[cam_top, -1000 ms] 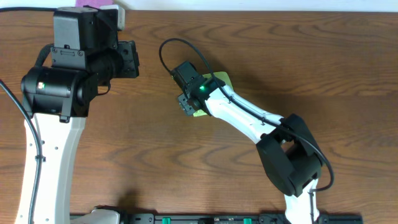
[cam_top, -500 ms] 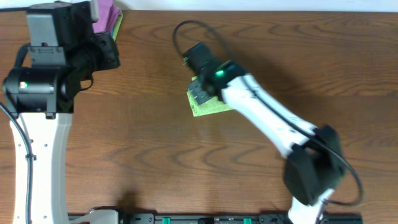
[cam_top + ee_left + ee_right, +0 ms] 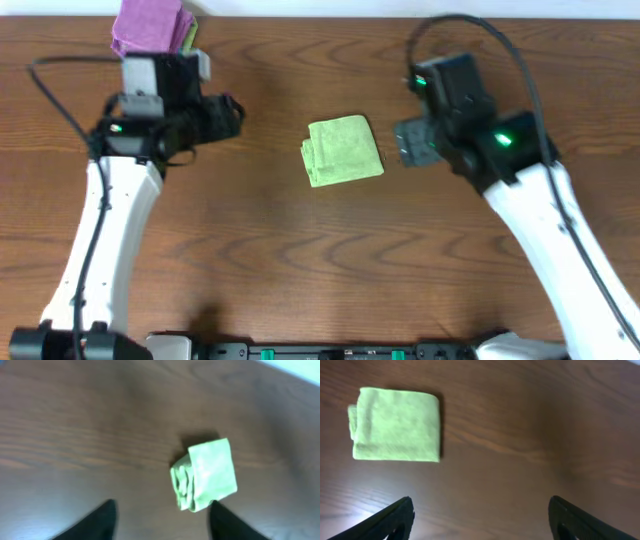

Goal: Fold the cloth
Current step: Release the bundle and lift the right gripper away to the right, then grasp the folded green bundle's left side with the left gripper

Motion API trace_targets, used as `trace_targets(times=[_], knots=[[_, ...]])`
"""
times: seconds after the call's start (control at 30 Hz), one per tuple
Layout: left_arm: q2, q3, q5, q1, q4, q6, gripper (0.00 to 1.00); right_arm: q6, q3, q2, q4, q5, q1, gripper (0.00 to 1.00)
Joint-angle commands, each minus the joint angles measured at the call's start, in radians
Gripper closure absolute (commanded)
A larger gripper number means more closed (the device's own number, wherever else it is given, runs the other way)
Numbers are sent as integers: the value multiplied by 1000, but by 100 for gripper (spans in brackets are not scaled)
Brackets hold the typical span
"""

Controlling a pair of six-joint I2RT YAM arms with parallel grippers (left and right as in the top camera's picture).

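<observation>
Overhead, the jaws of the left gripper and right gripper are too small to be judged, and a purple cloth is cut off by the top edge. The folded green cloth is seen on the table between both grippers, touching neither. In the left wrist view (blurred), only fingertips are shown, spread apart and empty, the cloth beyond them. In the right wrist view, the jaws are likewise wide apart and empty, the cloth lying up-left.

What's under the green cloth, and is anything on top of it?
The green cloth lies flat on the wooden table, nothing on top. Folded layers show at one edge; anything beneath or between them is covered.
</observation>
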Motion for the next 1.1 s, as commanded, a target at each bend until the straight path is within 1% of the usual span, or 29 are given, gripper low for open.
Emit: trace_targets(times=[0.0, 0.03, 0.1, 0.2, 0.23, 0.37, 0.43, 0.53, 0.67, 0.8, 0.9, 1.07], knots=[[5, -108, 106, -31, 104, -96, 28, -14, -97, -129, -3, -2, -65, 7], [14, -142, 110, -46, 149, -121, 23, -21, -122, -162, -2, -19, -89, 5], [40, -187, 115, -77, 221, -169, 20, -41, -172, -220, 0, -78, -147, 2], [111, -211, 160, -126, 314, -227, 14, -59, -237, -290, 4, -204, -257, 1], [137, -211, 181, -142, 343, -244, 14, -63, -249, -304, 7, -235, -283, 1], [240, -211, 265, -192, 456, -342, 15, -85, -290, -357, 22, -361, -401, 1], [279, -211, 273, -211, 490, -369, 15, -102, -297, -370, 26, -411, -443, 1], [310, -211, 273, -225, 495, -373, 14, -103, -300, -375, 26, -435, -472, 1], [339, -211, 273, -226, 479, -373, 13, -107, -301, -374, 29, -435, -473, 1], [353, -211, 273, -216, 477, -372, 10, -110, -301, -374, 29, -435, -474, 1], [375, -211, 275, -214, 476, -372, 4, -110, -301, -373, 29, -435, -474, 1], [436, -211, 337, -214, 519, -380, 2, -111, -301, -372, 29, -435, -474, 1]])
